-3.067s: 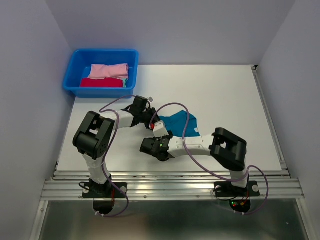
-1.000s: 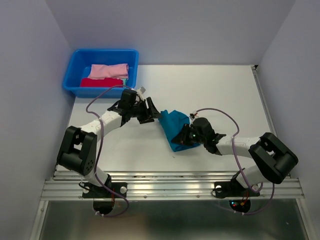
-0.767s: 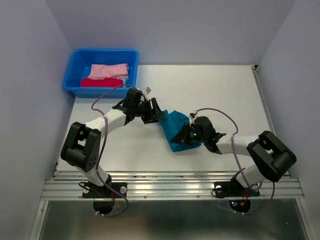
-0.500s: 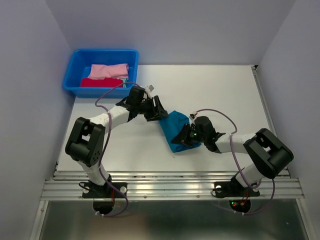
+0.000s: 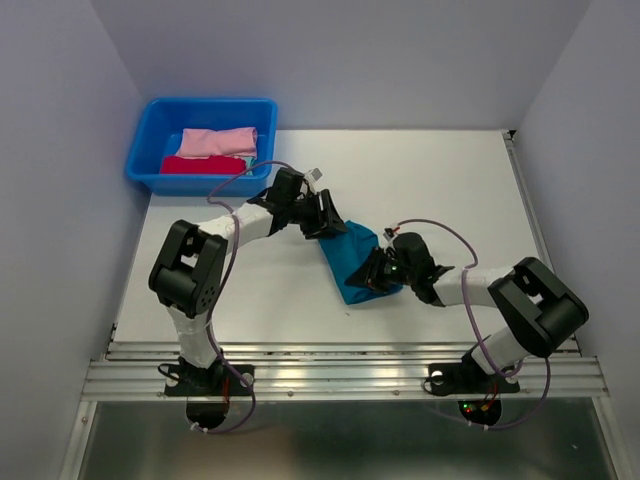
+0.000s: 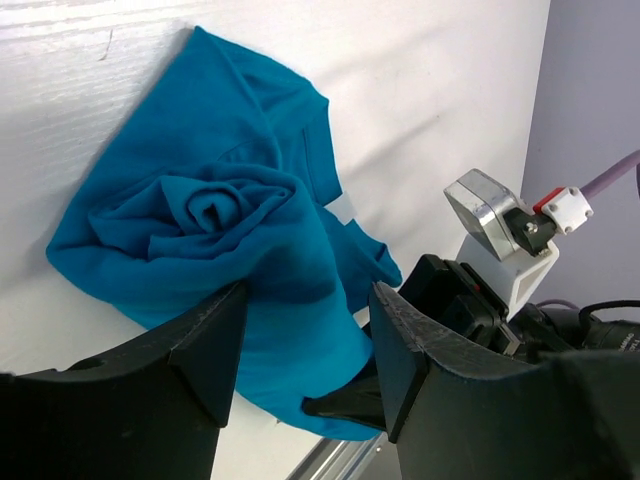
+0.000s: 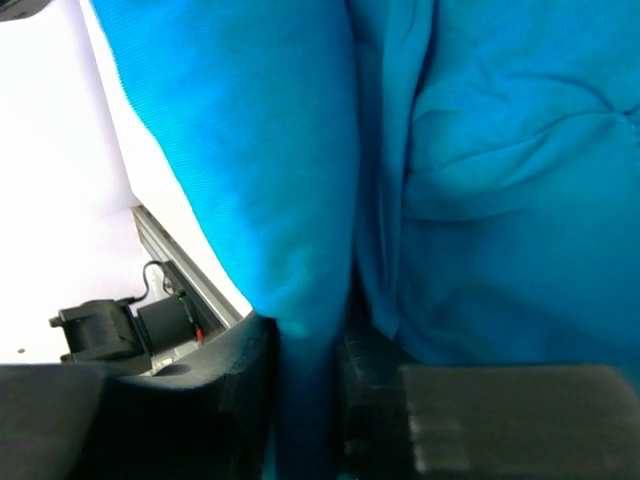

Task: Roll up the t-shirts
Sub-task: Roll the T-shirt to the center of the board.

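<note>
- Since a second ago the left arm has swung the left gripper [image 5: 325,215] away from the tub [image 5: 140,165] and onto the teal shirt [image 5: 350,262].
- The teal shirt lies bunched on the table [image 5: 450,180], well apart from the tub. The pink shirt [image 5: 220,142] and red shirt [image 5: 200,165] sit inside the tub.
- The left gripper's jaws are spread wide, straddling the shirt's loose coil.
- The right gripper [image 7: 305,340] is pinched on a fold at the shirt's end farthest from the tub.
- Rolling looks about midway. The next move probably calls for the left jaws to close on the coil and turn it tighter.
</note>
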You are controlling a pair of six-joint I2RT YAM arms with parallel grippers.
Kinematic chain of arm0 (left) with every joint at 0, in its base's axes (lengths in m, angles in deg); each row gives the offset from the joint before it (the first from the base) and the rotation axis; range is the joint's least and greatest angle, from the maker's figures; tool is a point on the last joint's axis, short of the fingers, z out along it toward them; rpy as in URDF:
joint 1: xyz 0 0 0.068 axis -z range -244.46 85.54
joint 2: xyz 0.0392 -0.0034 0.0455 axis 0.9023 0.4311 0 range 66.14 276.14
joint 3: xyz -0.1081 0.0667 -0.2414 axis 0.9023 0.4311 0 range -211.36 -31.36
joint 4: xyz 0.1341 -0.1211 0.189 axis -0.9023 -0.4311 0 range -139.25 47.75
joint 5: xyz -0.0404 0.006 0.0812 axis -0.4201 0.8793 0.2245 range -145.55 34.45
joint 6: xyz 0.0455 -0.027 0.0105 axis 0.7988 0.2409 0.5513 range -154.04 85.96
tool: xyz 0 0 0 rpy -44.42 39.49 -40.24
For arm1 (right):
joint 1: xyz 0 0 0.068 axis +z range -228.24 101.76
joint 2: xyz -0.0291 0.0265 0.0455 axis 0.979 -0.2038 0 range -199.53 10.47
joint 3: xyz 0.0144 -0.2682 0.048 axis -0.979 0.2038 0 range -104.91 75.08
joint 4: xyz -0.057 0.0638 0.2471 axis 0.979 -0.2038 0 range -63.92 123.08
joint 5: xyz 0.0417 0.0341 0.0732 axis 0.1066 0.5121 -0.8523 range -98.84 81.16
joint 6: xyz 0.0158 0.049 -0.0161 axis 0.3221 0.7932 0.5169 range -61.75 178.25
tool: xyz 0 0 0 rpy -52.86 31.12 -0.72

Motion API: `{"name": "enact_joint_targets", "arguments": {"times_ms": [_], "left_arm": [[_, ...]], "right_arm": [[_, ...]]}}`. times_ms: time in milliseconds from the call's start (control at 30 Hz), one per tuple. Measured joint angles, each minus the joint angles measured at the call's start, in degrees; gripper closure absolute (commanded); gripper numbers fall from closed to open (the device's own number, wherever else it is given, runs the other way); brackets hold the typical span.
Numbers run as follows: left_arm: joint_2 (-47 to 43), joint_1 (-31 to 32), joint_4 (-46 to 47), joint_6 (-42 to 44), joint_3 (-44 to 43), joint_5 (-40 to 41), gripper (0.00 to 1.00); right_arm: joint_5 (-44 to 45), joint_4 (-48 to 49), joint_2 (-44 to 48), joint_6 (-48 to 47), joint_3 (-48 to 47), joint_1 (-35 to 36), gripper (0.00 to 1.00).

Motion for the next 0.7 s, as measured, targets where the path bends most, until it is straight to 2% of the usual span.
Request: {"name": "enact_joint_targets", "arguments": {"times_ms": [167,500,600,700], "left_arm": [[1.97,0.39,0.22,0.02,-1.51,-0.85,0.39],[4.5,0.63,0.24,0.13,-3.37,-1.95,0.39],[4.55,0.63,0.24,0.13,-3.39,-1.92,0.39],[4.85,0.66,0.24,0.15,-3.82,-1.9,0.39]], "right_arm": [[1.18,-1.22,1.75,-0.63,0.04,0.0,0.47],[5.22,-7.08,6.16,-2.6,0.02,0.0,0.32],[7.1,-11.37,7.93,-3.72,-0.59,0.0,0.25],[10.1,-17.09,11.21,-5.31,-1.7,0.0,0.23]]}}
